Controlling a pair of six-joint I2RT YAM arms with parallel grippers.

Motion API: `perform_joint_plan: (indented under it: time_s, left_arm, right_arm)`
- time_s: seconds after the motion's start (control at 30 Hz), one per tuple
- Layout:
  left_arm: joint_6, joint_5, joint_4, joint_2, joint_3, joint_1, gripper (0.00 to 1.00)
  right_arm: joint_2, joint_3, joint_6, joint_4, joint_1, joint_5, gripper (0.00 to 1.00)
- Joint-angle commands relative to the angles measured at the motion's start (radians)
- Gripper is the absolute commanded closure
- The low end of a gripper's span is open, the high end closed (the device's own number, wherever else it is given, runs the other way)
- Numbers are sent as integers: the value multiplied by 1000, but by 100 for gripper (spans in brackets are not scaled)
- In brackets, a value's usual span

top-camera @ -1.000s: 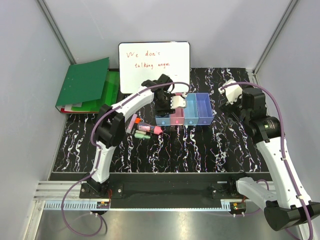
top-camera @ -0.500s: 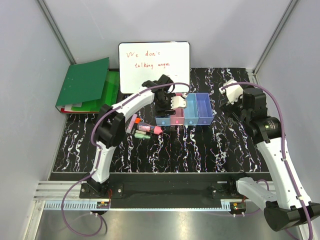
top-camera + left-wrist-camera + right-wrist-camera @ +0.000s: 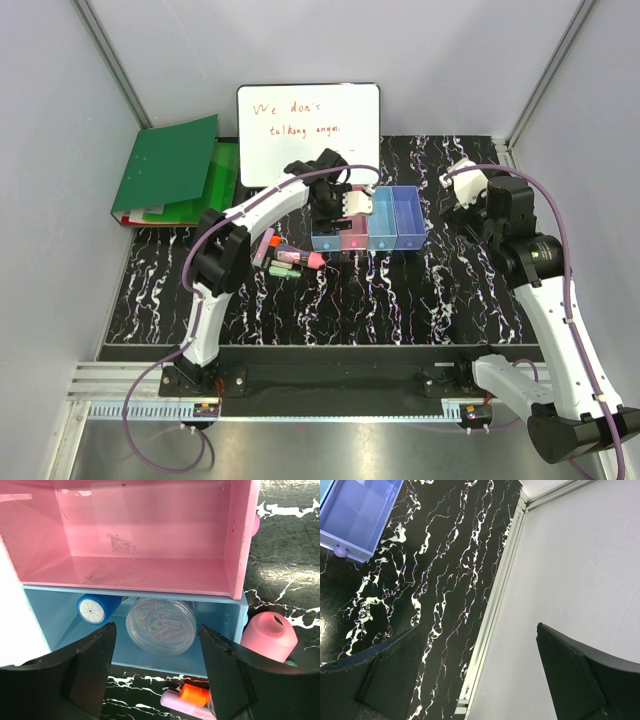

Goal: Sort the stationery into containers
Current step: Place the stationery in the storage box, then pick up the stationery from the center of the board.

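The containers are four joined bins in a row at mid table. My left gripper hovers over their left end, open and holding nothing. In the left wrist view my left gripper looks down into the light blue bin. In that bin lie a blue-capped bottle and a clear round case of paper clips. The pink bin beside it looks empty. Pink, orange and green marker-like stationery lies on the table left of the bins. My right gripper is open, right of the bins.
A whiteboard stands behind the bins and a green folder lies at the back left. A pink-capped stick and an orange-capped one lie just outside the blue bin. The right gripper faces the table's right edge rail and wall.
The left gripper's jaws have spread a little wider above the bins. The right gripper has stayed still. Nothing else has moved.
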Motion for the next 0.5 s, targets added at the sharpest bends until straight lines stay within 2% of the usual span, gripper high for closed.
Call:
perform_joint_plan:
  time_s: [0.0, 0.2, 0.3, 0.33, 0.4, 0.47]
  left_arm:
    - [-50, -3, 22, -79, 72, -5, 26]
    - [-152, -56, 37, -176, 78, -2, 27]
    - [-263, -169, 53, -211, 49, 1, 26]
    - [-284, -167, 53, -243, 28, 6, 26]
    - [-262, -106, 56, -303, -99, 9, 23]
    - [-141, -90, 107, -404, -280, 7, 16]
  right_arm:
    - [-14, 29, 6, 23, -6, -2, 1]
    - [-14, 48, 3, 23, -6, -1, 1]
    - [-14, 58, 5, 23, -6, -5, 1]
    - [-15, 61, 6, 23, -6, -7, 0]
    - [-15, 71, 11, 23, -5, -10, 1]
    - [-17, 75, 15, 22, -6, -14, 1]
